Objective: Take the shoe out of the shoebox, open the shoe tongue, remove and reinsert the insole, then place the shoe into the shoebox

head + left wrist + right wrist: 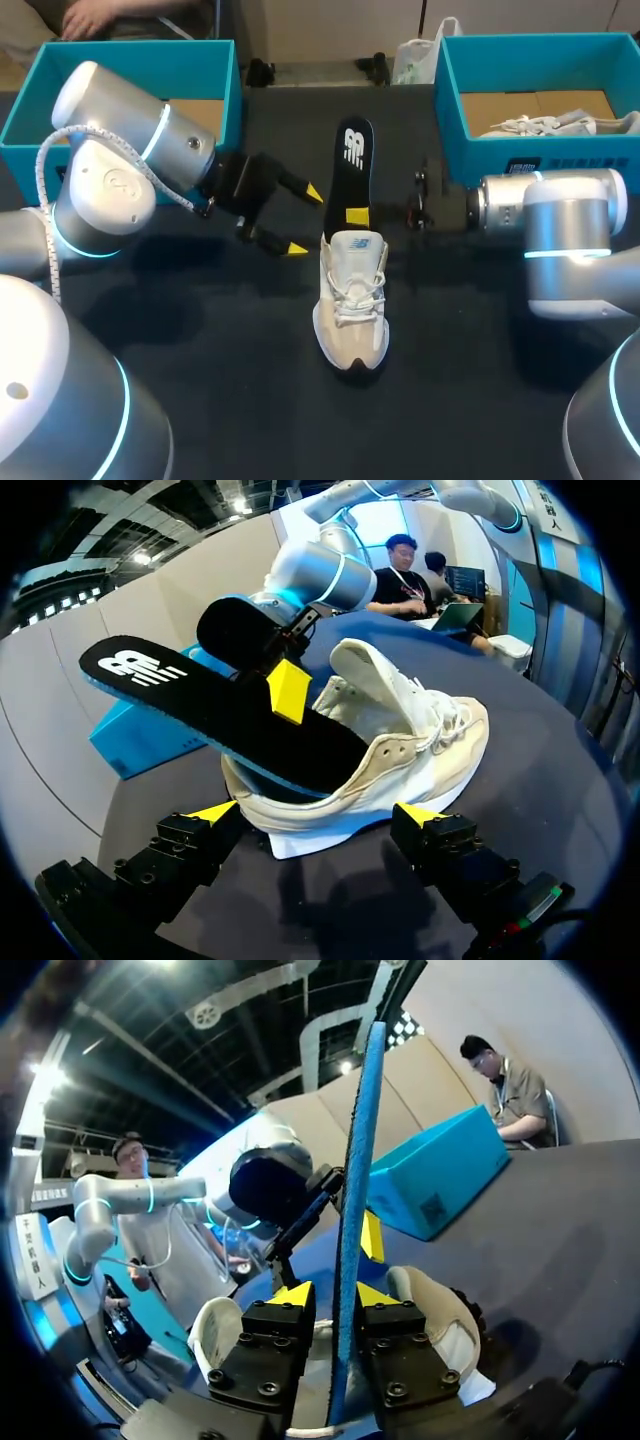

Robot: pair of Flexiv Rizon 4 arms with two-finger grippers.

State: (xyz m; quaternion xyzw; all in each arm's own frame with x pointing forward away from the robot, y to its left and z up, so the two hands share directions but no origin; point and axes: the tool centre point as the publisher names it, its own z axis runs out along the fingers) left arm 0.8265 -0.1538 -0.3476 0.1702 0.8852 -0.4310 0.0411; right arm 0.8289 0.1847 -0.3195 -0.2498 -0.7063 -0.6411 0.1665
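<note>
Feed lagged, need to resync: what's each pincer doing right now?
Left pincer: open, holding nothing.
Right pincer: closed on the insole.

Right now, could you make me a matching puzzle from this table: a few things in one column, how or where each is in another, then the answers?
Things:
1. insole
2. left gripper
3. shoe
4. right shoebox

States:
A. open, beside the shoe
B. holds a second shoe
C. clamped in the right gripper, one end inside the shoe
D. standing on the table, laces up

Pairs: 1-C, 2-A, 3-D, 4-B
</note>
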